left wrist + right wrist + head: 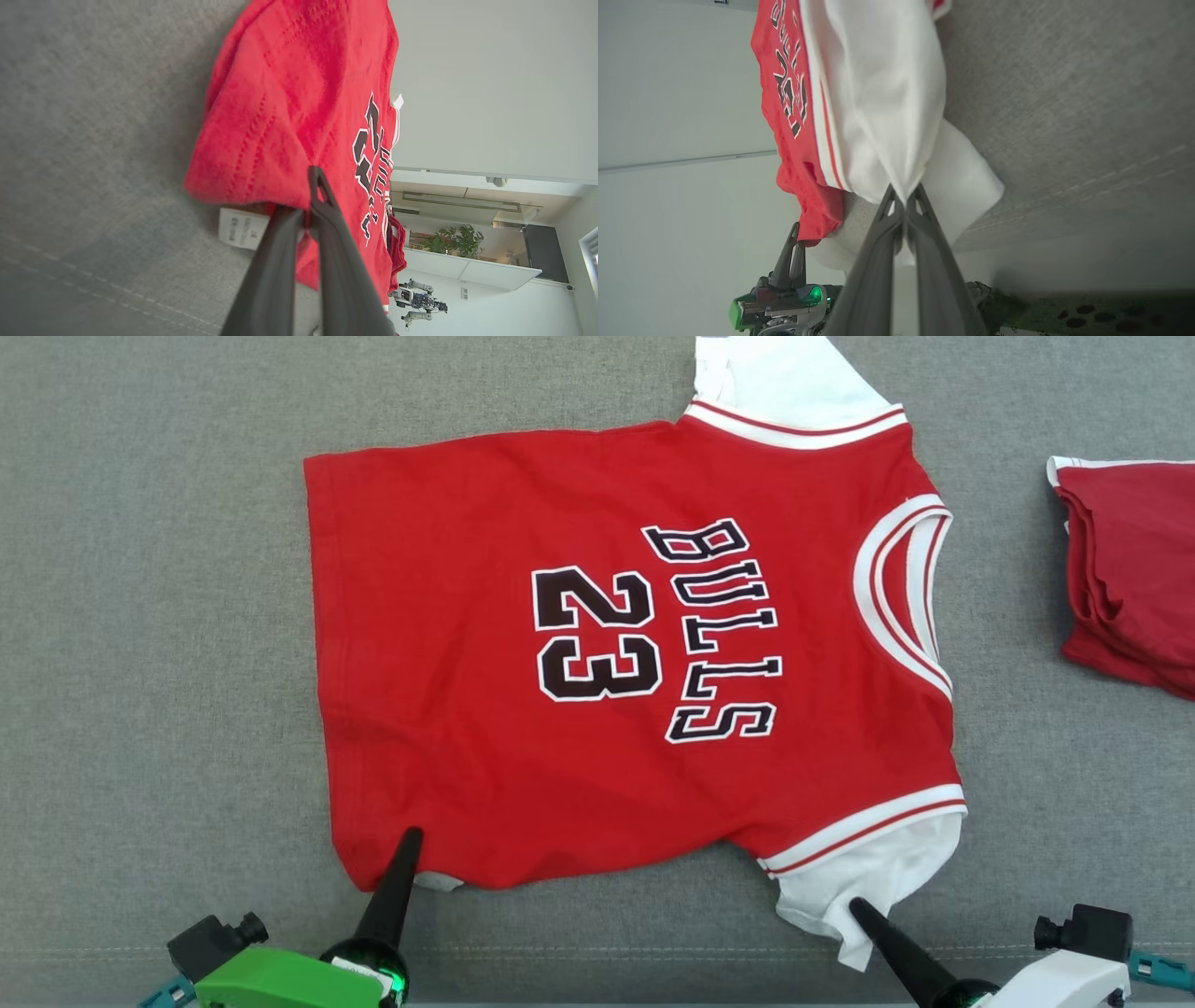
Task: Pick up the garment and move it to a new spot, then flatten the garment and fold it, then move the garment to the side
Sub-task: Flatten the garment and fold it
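The red jersey (pixel 607 644), spread mid-surface, is being clamped at its near left hem by the left gripper (pixel 409 840) and at its near white sleeve by the right gripper (pixel 856 905). Both should be raised evenly and kept taut. The grey surface (pixel 159 663) is being shared with folded red cloth (pixel 1134 579) at right; white walls (pixel 490 84) beyond.

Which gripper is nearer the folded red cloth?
Right. The right gripper pinches the white sleeve near the folded red cloth; the left gripper holds the jersey's near left corner.
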